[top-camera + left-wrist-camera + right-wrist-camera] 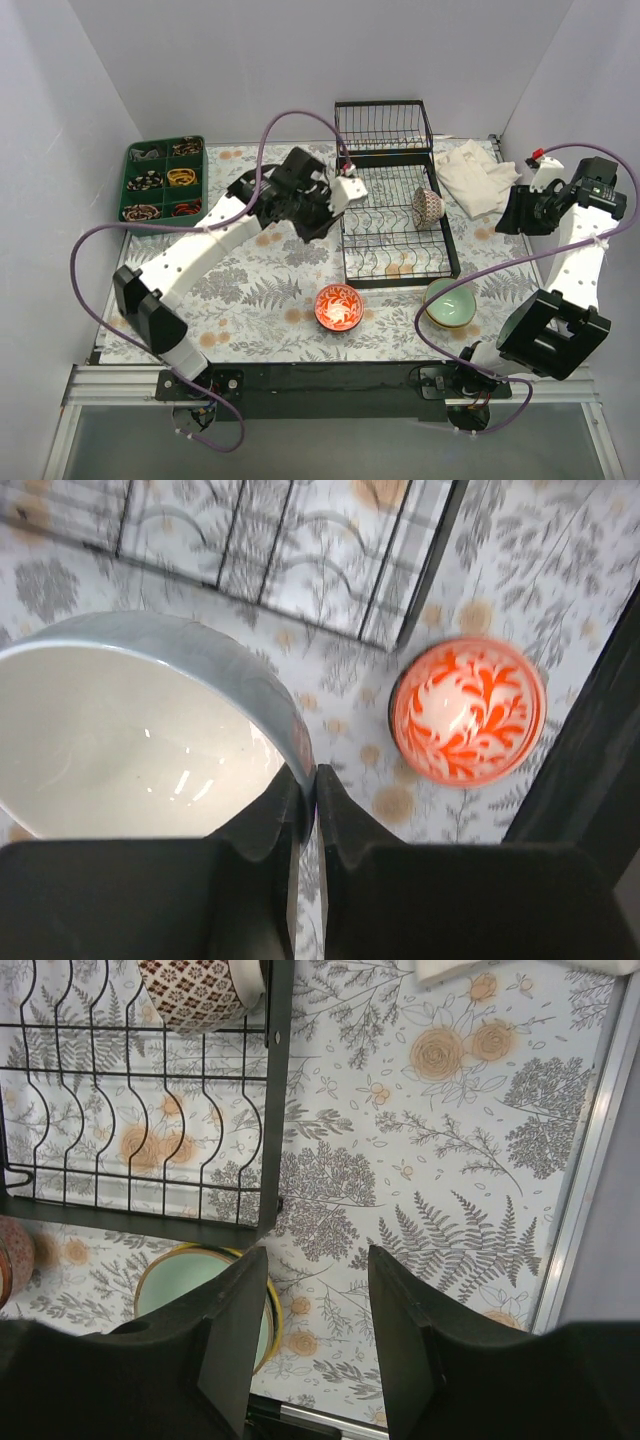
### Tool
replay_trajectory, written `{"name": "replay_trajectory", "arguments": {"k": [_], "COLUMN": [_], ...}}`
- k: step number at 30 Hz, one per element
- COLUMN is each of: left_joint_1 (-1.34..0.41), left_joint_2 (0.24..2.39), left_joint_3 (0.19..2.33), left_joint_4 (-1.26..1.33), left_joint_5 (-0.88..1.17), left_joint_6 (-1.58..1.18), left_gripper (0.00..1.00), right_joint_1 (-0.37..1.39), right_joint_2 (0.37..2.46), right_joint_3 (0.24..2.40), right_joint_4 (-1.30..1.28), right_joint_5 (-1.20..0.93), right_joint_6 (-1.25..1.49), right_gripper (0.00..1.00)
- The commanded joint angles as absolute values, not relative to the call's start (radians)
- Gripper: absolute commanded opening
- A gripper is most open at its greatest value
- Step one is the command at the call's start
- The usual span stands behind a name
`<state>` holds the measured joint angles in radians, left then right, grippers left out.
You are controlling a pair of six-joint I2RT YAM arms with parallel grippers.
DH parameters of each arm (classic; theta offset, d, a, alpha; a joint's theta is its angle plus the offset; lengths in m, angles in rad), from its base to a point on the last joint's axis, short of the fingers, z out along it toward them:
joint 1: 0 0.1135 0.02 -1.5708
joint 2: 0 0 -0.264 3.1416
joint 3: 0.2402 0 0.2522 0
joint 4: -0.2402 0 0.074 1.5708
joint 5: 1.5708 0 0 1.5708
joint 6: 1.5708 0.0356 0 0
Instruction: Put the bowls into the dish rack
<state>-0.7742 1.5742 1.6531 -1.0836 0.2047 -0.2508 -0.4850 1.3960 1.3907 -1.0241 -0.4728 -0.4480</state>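
The left claw [315, 780] fills the bottom of the left wrist view. Its two black fingers are closed almost together on the rim of a round ceramic bowl with a cream inside and a grey-blue outside [130, 740], and the bowl's wall is pinched between them. The bowl hangs tilted above the floral-patterned bench [560, 570]. Just beyond it is the near corner of the large black wire dish rack [290, 540]. To the right of that corner, a red-orange patterned round bowl [468, 710] stands upright on the bench, apart from the rack.

In the top view the left claw [297, 208] is beside the rack's left edge. The bowl it holds cannot be made out there under the arm. A brown lattice-patterned bowl [428, 205] stands on edge among the prongs at the rack's right side. A pale green bowl with a yellow rim [451, 302] sits on the bench just off the rack's near right corner.

The right claw [318, 1260] is partly open and holds nothing. It hangs over bare bench right of the rack, with the pale green bowl below its left finger.

A crumpled white cloth [480, 175] lies at the far right. A green compartment tray [165, 180] sits at the far left.
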Motion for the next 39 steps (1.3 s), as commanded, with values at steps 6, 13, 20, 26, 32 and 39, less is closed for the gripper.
{"name": "replay_trajectory", "arguments": {"k": [6,13,20,26,32,39], "left_joint_1": [-0.769,-0.756,-0.71,-0.667,-0.657,-0.661], "left_joint_2": [1.806,1.818,1.937,2.107,2.287,2.384], "left_joint_3": [1.883,1.62,1.486,1.477,1.623,1.741], "left_joint_4": [-0.619,0.04,0.541,0.888,0.983,0.988], "left_joint_5": [0.602,0.741,0.788,0.804,0.816,0.782], "left_joint_6": [-0.498,-0.915,-1.269,-1.517,-1.646,-1.669], "left_gripper": [0.0,0.0,0.0,0.0,0.0,0.0], "right_joint_1": [-0.491,-0.491,-0.491,-0.491,-0.491,-0.491], "right_joint_2": [1.39,1.379,1.345,1.309,1.298,1.272], "right_joint_3": [1.523,1.563,1.533,1.485,1.465,1.398], "right_joint_4": [-1.071,-1.117,-1.131,-1.137,-1.147,-1.149], "right_joint_5": [-0.361,-0.284,-0.212,-0.17,-0.126,-0.109], "right_joint_6": [-0.423,-0.417,-0.417,-0.417,-0.422,-0.428], "right_gripper": [0.54,0.54,0.54,0.55,0.55,0.55]}}
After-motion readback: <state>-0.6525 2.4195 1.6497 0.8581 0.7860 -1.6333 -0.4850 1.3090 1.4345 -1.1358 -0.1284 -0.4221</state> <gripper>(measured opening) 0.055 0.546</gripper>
